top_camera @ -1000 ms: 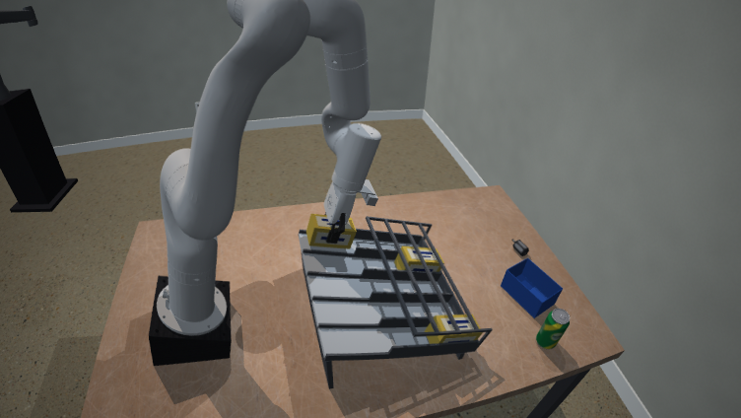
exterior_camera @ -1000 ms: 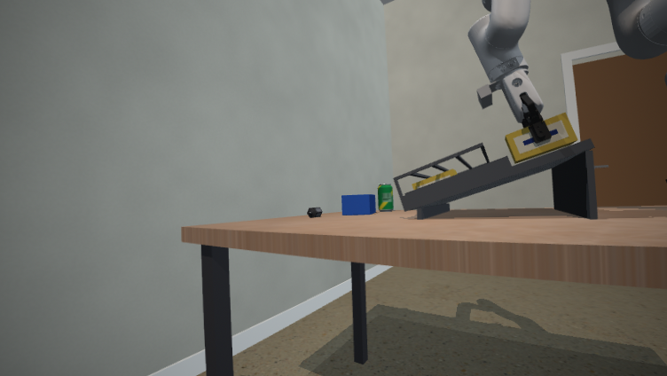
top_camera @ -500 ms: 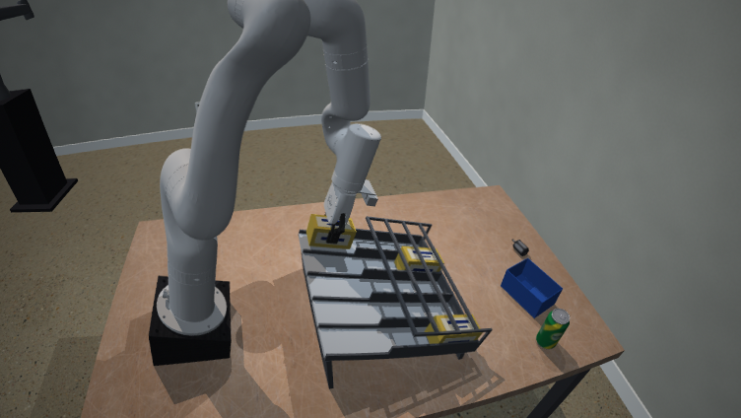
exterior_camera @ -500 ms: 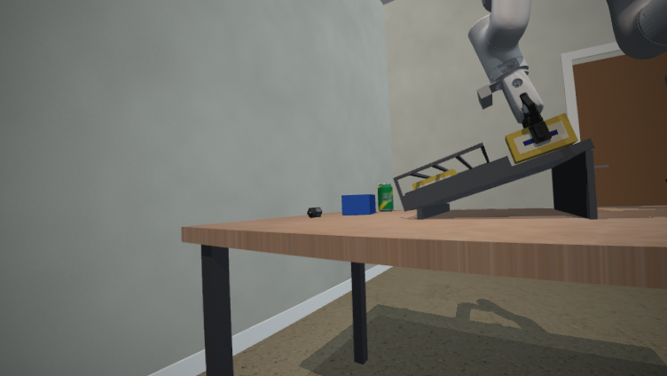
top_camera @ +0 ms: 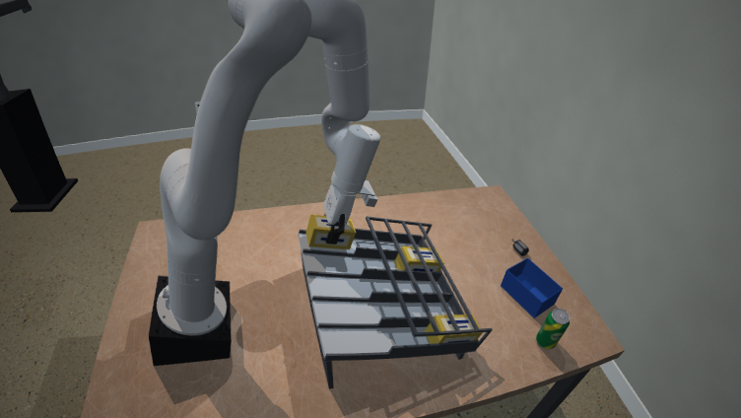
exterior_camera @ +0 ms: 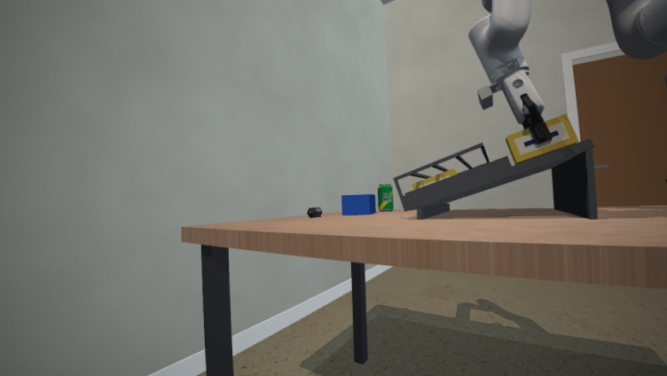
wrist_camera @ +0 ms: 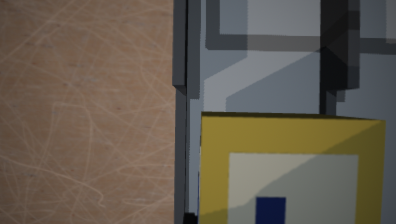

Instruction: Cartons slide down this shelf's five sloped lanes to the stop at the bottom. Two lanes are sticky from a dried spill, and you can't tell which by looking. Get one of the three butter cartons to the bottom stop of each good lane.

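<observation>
The dark sloped shelf point(top_camera: 383, 290) has five lanes and a bar cage over its low end. My gripper point(top_camera: 334, 232) is shut on a yellow butter carton point(top_camera: 329, 230) at the top of the farthest lane; the carton rests on or just above the lane surface, as the exterior view shows point(exterior_camera: 541, 137). The wrist view shows this carton point(wrist_camera: 292, 170) beside the shelf's outer rail. A second carton point(top_camera: 418, 257) sits at the bottom stop of the second lane under the cage. A third carton point(top_camera: 452, 327) lies at the bottom stop of the nearest lane.
A blue bin point(top_camera: 530, 286), a green can point(top_camera: 552, 327) and a small black object point(top_camera: 519, 246) stand on the table to the right of the shelf. The robot base point(top_camera: 189, 321) stands at the left. The table edge lies near the can.
</observation>
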Robot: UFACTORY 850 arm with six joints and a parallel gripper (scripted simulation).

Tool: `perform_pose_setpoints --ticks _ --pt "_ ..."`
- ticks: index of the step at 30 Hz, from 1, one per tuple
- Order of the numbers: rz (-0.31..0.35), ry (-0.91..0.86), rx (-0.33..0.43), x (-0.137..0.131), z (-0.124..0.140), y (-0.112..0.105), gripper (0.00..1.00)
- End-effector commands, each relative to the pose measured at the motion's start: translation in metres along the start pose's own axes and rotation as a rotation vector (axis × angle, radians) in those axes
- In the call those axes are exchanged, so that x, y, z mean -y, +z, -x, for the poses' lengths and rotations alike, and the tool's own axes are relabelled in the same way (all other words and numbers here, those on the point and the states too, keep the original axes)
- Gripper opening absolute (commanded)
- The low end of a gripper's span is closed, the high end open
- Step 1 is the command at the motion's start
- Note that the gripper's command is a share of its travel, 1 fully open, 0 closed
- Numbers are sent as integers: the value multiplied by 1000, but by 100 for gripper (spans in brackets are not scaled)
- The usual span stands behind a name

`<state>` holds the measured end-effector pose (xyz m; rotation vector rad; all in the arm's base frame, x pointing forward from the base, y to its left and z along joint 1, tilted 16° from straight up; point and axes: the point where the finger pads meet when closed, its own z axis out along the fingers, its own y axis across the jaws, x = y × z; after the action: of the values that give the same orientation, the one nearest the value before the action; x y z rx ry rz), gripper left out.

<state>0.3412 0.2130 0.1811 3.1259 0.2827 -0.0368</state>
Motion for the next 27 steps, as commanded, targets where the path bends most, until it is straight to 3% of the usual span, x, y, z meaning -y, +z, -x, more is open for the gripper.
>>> perform_pose_setpoints --ticks 1,27 --pt "-1 0 -1 0 0 1 0" --pt "-1 0 -1 0 -1 4 0"
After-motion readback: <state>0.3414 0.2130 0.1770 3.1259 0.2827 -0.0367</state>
